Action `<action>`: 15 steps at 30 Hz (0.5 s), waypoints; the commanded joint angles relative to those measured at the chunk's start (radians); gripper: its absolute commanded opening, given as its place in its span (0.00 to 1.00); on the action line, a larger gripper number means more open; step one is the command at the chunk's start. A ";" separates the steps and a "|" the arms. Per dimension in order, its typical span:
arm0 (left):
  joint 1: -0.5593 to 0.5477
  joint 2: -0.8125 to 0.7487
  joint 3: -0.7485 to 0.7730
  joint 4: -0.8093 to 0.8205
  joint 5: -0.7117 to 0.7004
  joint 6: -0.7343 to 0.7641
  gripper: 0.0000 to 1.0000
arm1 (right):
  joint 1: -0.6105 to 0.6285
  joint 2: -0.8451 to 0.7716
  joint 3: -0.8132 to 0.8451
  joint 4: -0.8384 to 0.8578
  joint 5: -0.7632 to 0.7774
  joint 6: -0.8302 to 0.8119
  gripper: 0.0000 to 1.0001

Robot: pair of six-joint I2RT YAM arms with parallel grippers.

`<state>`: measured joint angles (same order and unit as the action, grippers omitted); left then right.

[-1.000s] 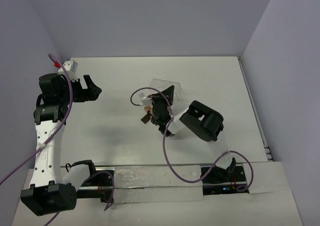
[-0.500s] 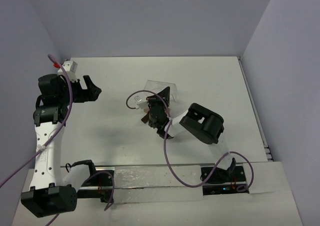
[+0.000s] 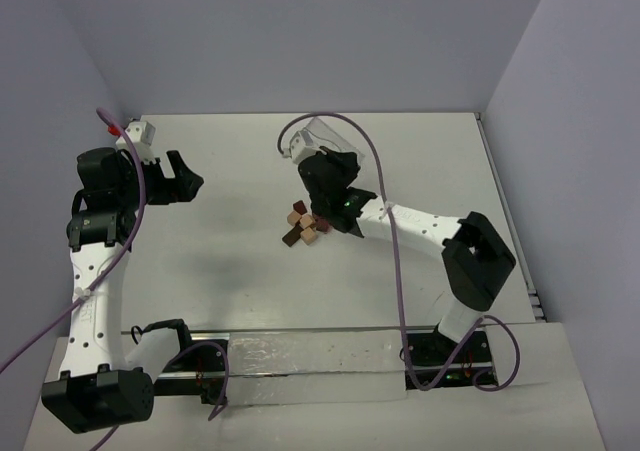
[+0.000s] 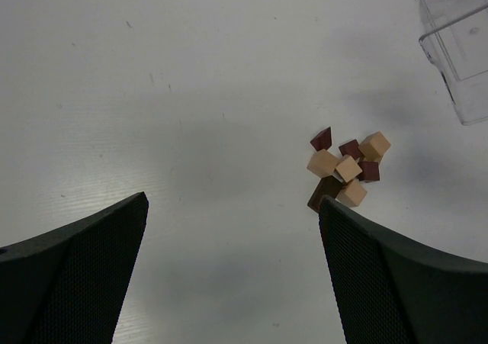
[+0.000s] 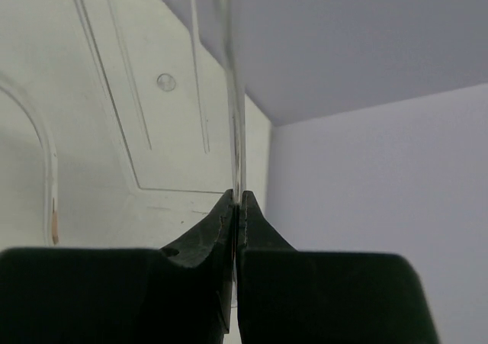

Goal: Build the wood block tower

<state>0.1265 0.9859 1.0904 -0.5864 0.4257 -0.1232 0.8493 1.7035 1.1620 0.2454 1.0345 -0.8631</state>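
Several tan and dark brown wood blocks (image 3: 300, 224) lie in a loose heap on the table; the left wrist view shows the heap (image 4: 345, 168) just beyond my left gripper's right fingertip. No tower stands. My right gripper (image 3: 335, 161) is shut on the wall of the clear plastic tray (image 3: 335, 133), held tilted above and behind the heap. In the right wrist view, the jaws (image 5: 237, 199) pinch the thin tray wall (image 5: 152, 92). My left gripper (image 3: 192, 182) is open and empty, left of the heap, and it also shows in the left wrist view (image 4: 232, 200).
The tray also shows at the top right of the left wrist view (image 4: 461, 50). The right arm's purple cable (image 3: 385, 221) arcs over the table. Grey walls close in the table at the back and both sides.
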 commanded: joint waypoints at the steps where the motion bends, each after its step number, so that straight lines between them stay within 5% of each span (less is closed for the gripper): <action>1: 0.004 -0.005 0.012 0.042 0.035 0.000 0.99 | -0.011 -0.054 0.088 -0.634 -0.241 0.493 0.00; 11: 0.004 -0.030 -0.009 0.057 0.090 0.028 0.99 | -0.180 -0.038 0.189 -0.934 -0.657 0.687 0.00; 15: 0.004 -0.035 -0.019 0.066 0.109 0.038 0.99 | -0.437 -0.026 0.213 -0.954 -0.816 0.676 0.00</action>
<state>0.1265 0.9717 1.0801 -0.5718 0.4831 -0.1062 0.6027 1.6822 1.3020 -0.6295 0.4022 -0.2480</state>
